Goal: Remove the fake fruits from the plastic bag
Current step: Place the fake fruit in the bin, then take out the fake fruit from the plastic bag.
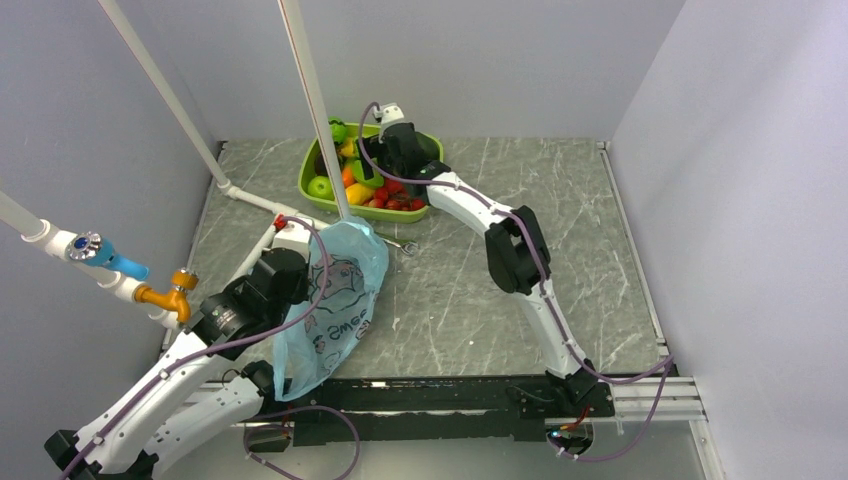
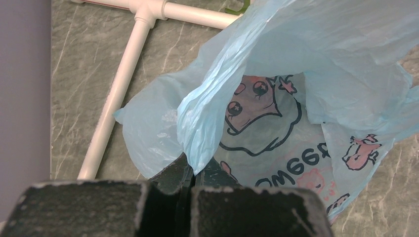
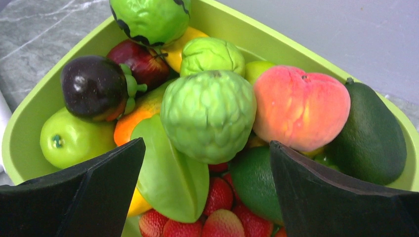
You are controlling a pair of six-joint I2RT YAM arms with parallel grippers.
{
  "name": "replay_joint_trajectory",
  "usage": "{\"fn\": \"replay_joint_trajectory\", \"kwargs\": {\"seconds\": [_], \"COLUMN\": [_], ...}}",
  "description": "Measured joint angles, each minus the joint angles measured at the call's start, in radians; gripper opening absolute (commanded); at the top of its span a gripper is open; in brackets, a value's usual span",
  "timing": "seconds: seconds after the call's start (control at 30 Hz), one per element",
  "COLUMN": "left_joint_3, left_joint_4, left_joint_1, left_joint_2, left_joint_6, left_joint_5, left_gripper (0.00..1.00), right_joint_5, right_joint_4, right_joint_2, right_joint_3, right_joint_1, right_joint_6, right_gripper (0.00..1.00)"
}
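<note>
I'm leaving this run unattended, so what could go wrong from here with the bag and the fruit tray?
The left gripper pinches only a thin fold of the plastic bag; it could slip or tear. The right gripper hangs open over the heaped tray; a nudge might roll the peach out.

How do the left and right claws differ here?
The left claw is shut; the right claw is open. The left claw pinches the plastic bag; the right claw holds nothing. The right claw hangs over the green tray of fake fruits; the left claw does not. Both have black fingers.
</note>
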Motion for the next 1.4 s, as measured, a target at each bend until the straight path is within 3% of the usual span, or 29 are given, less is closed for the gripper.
{"fn": "replay_joint_trajectory", "kwargs": {"seconds": [0.17,0.37,0.67,0.97,1.13,1.4], "left_joint_3": [0.000,-0.003,-0.033,-0.053,-0.053,-0.053], "left_joint_4": [0.006,0.022,0.098,0.163,0.172,0.175], "left_joint_1": [0.000,0.000,0.001,0.001,0.001,0.001], "left_joint_2": [0.007,0.027,0.020,-0.058,-0.045,-0.025], "left_joint_6": [0.000,0.013,0.074,0.106,0.114,0.116], "left_joint_5": [0.019,0.065,0.277,0.430,0.463,0.470], "left_gripper": [0.00,0.00,0.00,0.00,0.00,0.00], "right_joint_5": [0.011,0.027,0.023,-0.114,-0.173,-0.226], "right_joint_4": [0.000,0.105,0.191,0.277,0.306,0.365], "right_joint_2": [-0.210,-0.546,-0.845,-1.202,-1.363,-1.409], "right_joint_3": [-0.219,-0.632,-1.182,-1.595,-1.651,-1.634], "right_joint_1": [0.000,0.000,0.000,0.035,0.119,0.283], "right_joint_6": [0.010,0.050,0.141,0.174,0.176,0.138], "right_gripper": [0.99,0.99,0.97,0.93,0.84,0.48]}}
